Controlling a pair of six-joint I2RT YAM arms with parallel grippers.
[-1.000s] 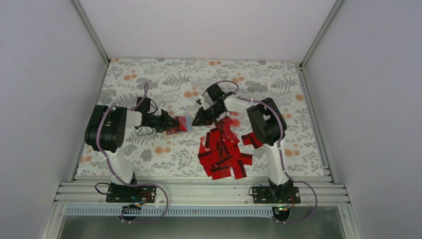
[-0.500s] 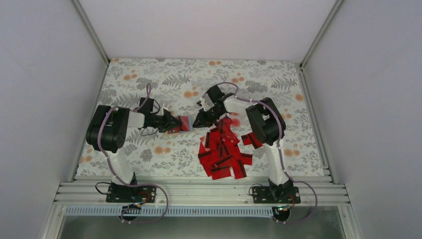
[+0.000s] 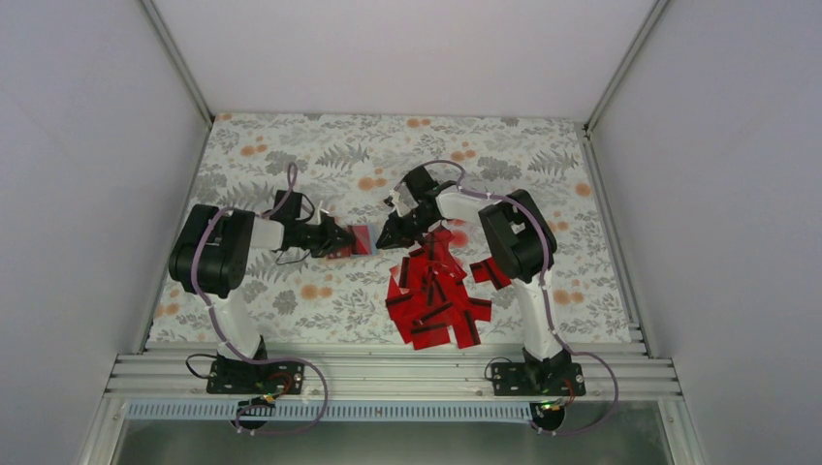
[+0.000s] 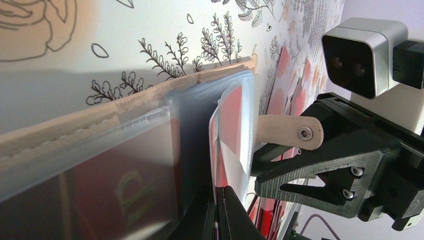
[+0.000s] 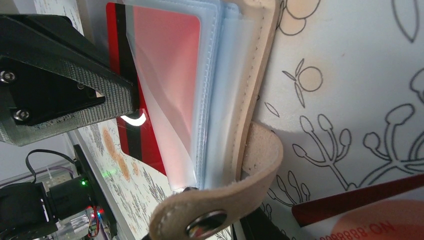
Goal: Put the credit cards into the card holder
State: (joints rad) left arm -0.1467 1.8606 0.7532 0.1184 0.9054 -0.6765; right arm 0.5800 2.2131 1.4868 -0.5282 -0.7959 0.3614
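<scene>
Two pincers meet above the table [image 3: 281, 165]. The left pincer [image 4: 218, 197], at nine o'clock, is clamped shut on a credit card [image 5: 116, 60] that sits partly inside a clear sleeve. The right pincer [image 4: 256, 167], nearly closed at three o'clock, appears to pinch the card holder [image 5: 256, 75] by its strap [image 5: 250, 170], probably to steady it for loading. The pile of cards [image 3: 434, 291] lies at five o'clock. The right fingertips are cut off, and how deep the card sits is unclear.

I see a pale floral cloth [image 3: 291, 145] with orange blooms | plain white walls [image 3: 388, 48] on three sides | ribbed aluminium rail [image 3: 388, 373] along the near edge
</scene>
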